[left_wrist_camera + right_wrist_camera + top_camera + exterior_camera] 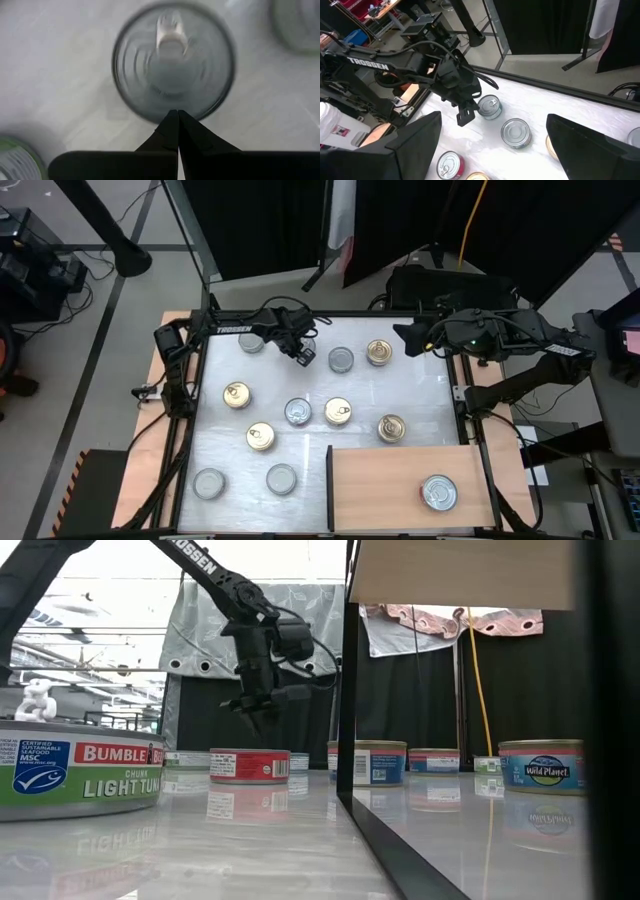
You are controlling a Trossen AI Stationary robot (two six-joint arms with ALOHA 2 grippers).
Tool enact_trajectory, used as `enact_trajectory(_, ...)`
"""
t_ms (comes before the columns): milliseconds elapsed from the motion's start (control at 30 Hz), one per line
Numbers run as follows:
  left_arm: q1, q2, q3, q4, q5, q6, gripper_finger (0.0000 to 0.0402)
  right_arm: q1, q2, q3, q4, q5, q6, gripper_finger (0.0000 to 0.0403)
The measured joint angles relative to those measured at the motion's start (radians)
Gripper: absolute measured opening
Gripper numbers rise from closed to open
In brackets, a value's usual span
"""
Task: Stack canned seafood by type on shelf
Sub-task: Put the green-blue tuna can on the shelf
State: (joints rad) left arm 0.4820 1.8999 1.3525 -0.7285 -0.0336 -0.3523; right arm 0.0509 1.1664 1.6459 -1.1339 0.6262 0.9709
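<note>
I'm seeing left gripper (303, 356) hovering upper centre of high view, fingers pressed together, over flat silver-topped tin (173, 61). Right gripper (408, 338) idling spread at upper right. Light-brown wooden shelf board (385, 485) sitting lower right, carrying one silver tin (438, 491) near right edge.

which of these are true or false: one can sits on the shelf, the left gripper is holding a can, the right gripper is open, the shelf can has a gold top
1. One can sits on the shelf. True.
2. The left gripper is holding a can. False: its fingers are shut together on nothing, above a silver-topped can.
3. The right gripper is open. True: the right wrist view shows its fingers wide apart.
4. The shelf can has a gold top. False: its top is silver.
</note>
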Motion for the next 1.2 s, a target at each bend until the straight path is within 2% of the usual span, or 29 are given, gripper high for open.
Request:
enact_trajectory(133, 0.0, -0.001, 0.02, -0.048, -0.003, 0.026, 0.0, 0.0, 0.0, 0.0, 0.0, 0.0, -0.007, 0.0352)
enact_trajectory(733, 0.0, 0.029, -0.001, -0.028, -0.021, 0.073, 0.0, 0.0, 0.0, 0.0, 0.0, 0.0, -0.015, 0.0352)
enact_trajectory(1200, 0.001, -0.026, 0.015, -0.073, -0.075, 0.091, 0.0, 0.0, 0.0, 0.0, 0.001, 0.0, -0.012, 0.0352)
